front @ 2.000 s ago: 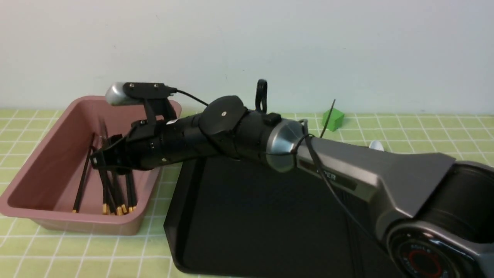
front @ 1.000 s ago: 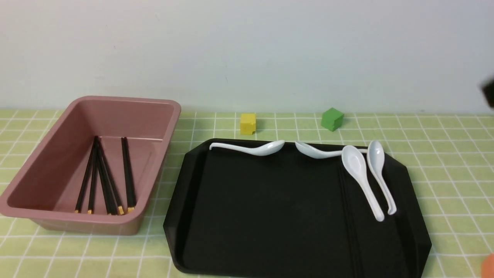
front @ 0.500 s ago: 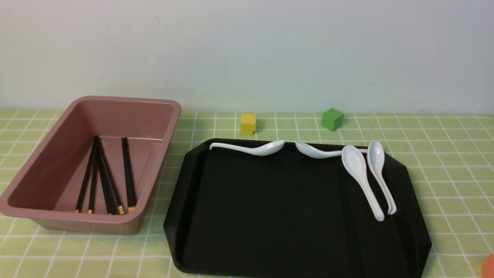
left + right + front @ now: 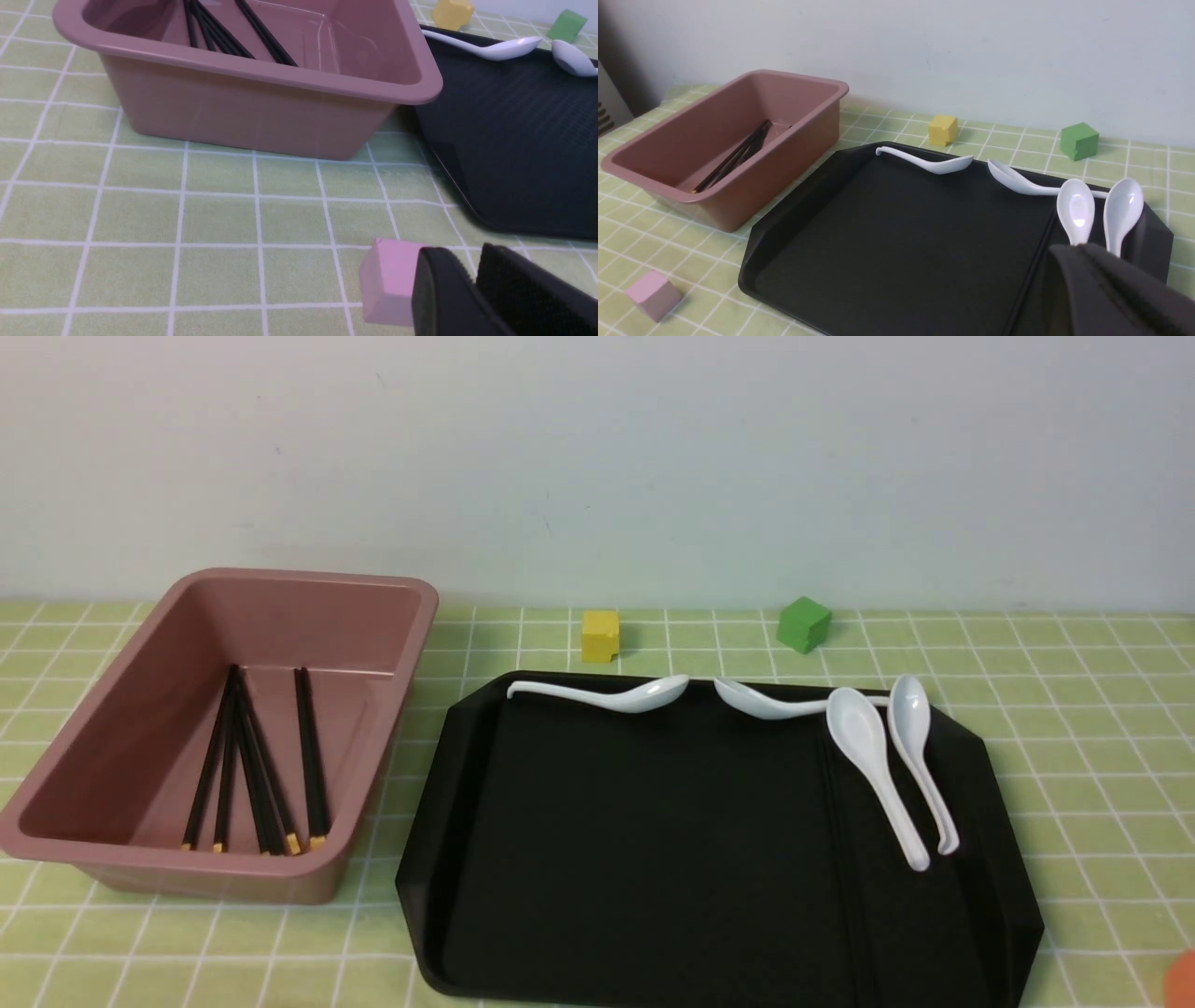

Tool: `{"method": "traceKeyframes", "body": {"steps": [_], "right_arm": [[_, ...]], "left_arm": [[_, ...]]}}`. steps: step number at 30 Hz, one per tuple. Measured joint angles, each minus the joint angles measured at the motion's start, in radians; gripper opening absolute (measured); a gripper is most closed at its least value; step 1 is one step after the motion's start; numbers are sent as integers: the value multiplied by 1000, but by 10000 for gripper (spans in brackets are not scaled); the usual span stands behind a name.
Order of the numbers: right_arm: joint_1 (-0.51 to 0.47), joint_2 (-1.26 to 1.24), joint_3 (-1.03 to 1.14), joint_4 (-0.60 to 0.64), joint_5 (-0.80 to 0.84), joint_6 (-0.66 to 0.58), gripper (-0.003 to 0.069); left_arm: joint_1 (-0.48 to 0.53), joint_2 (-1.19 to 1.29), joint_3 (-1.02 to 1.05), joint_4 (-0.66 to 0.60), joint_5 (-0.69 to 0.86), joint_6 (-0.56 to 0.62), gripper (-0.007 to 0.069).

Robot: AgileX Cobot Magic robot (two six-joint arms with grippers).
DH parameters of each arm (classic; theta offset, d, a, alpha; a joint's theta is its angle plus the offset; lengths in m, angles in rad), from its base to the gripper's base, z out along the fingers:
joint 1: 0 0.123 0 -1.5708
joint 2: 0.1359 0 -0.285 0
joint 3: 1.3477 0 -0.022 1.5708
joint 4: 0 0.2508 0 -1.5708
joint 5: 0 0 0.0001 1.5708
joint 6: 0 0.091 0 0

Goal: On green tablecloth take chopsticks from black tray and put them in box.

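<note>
Several black chopsticks (image 4: 252,765) with gold tips lie in the pink box (image 4: 308,581) at the left of the green tablecloth (image 4: 1074,709). The black tray (image 4: 653,840) beside it holds only white spoons (image 4: 878,765). Neither arm shows in the front view. My left gripper (image 4: 471,267) hovers low over the cloth in front of the box (image 4: 261,116), jaws slightly apart and empty. My right gripper (image 4: 1083,248) hangs short of the tray, on its near side, pads pressed together with nothing between them. The chopsticks (image 4: 738,156) also show in that view.
A yellow cube (image 4: 599,635) and a green cube (image 4: 803,623) stand behind the tray near the wall. A pink cube (image 4: 387,280) sits on the cloth just beside my left fingers. An orange object (image 4: 1184,980) peeks in at the front right edge.
Two seconds ago my right arm reached over the box with chopsticks under its gripper. It has since pulled back out of the front view, leaving them in the box. Nothing else moved.
</note>
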Motion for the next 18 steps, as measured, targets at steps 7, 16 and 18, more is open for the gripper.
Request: {"method": "traceKeyframes", "body": {"steps": [7,16,18], "right_arm": [[0,1,0,0,0,0,24],[-20,-53,46,0,-14,0,38],[-78,-96,92,0,-36,1,41]], "left_arm": [[1,0,0,0,0,0,137],[1,0,0,0,0,0,144],[1,0,0,0,0,0,146]]}}
